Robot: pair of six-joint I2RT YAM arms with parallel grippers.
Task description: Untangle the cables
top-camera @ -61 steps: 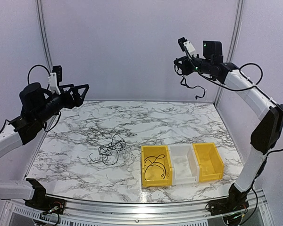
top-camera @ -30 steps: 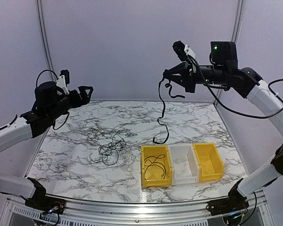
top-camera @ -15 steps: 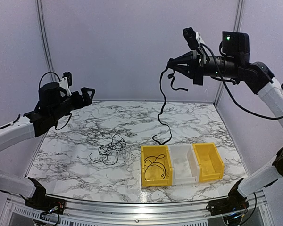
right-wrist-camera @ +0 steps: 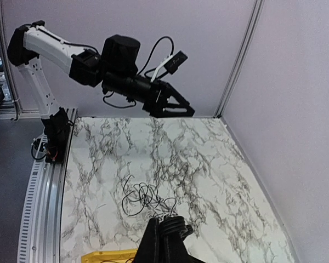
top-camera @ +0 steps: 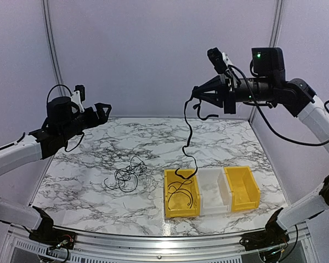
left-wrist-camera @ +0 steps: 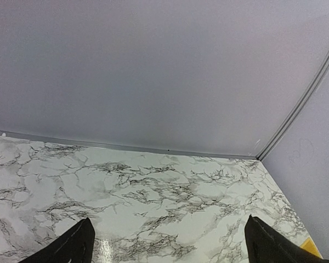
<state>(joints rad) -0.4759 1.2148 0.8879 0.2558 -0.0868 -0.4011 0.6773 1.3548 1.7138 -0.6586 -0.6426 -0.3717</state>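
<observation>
I see the marble-patterned desk (top-camera: 93, 145) carrying a loose tangle of black cables (top-camera: 126, 176) left of centre, and beside it three bins touching in a row: a yellow bin (top-camera: 181, 213), a white bin (top-camera: 214, 209), a second yellow bin (top-camera: 245, 205).

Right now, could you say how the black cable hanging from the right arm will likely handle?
Probably floppy: the hanging cable dangles in loose bends from the right jaws. Likely light: one small pinch lifts most of it.

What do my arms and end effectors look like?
Left arm and right arm: white link shells, black joints, thick black wires looping alongside. Left end effector and right end effector: black, two tapered fingers, a camera on a white bracket. A green light glows on the right wrist.
</observation>
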